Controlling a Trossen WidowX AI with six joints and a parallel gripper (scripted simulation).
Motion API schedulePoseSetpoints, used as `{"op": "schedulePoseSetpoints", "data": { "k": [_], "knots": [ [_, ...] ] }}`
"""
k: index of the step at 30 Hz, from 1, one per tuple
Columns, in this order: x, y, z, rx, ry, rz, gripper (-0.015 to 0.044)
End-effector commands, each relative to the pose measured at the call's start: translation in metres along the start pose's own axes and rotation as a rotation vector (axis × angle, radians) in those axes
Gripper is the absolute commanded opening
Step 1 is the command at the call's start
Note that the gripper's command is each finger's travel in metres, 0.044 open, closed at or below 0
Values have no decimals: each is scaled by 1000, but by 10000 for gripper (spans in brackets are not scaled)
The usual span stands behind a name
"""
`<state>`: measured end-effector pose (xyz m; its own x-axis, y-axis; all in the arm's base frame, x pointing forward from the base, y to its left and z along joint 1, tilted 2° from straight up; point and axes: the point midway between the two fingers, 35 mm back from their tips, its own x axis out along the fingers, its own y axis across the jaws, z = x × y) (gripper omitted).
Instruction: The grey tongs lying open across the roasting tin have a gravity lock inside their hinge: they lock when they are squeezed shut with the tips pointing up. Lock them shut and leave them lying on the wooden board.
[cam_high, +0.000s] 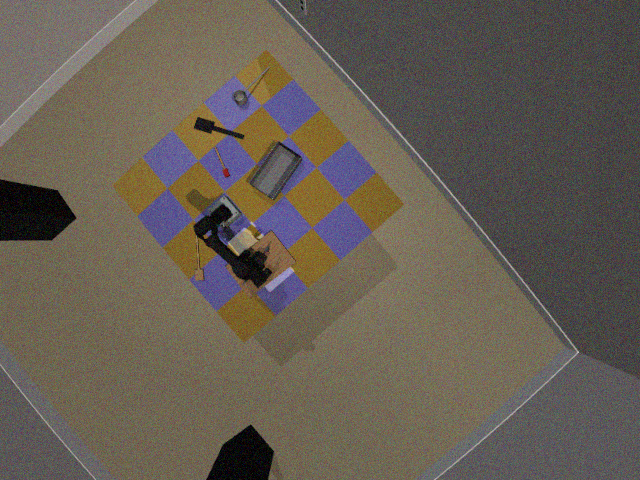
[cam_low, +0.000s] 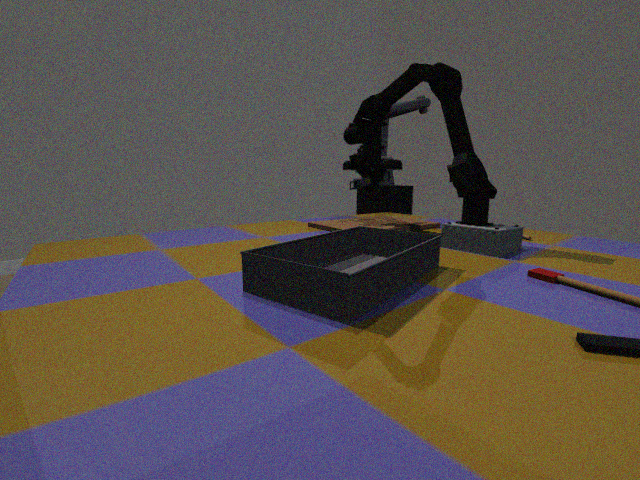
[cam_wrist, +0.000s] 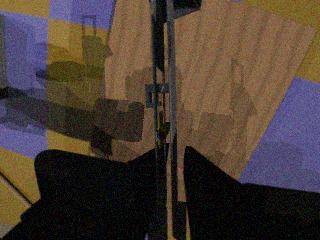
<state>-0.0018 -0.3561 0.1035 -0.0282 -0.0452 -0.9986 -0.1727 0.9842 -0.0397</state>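
Observation:
My gripper points down over the wooden board and is shut on the grey tongs. In the wrist view the two tong arms run close together, nearly parallel, up the middle of the picture and between the fingers. The tongs lie about level, held above the board, and their shadow falls on it. I cannot tell whether the hinge lock is engaged. The arm hides most of the tongs in the top view. The roasting tin holds no tongs.
A black spatula, a red-ended brush and a ladle lie beyond the tin. A wooden utensil lies beside the arm. A cream block and a white strip flank the board.

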Motion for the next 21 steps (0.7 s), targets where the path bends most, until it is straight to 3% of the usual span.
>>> {"op": "schedulePoseSetpoints", "data": {
  "k": [1, 12, 21],
  "knots": [
    [-2, 3, -18, -45, -1, -5, -150],
    [-2, 5, -25, -61, 15, 2, -150],
    [1, 11, -19, -49, 267, 73, -150]
  ]
}}
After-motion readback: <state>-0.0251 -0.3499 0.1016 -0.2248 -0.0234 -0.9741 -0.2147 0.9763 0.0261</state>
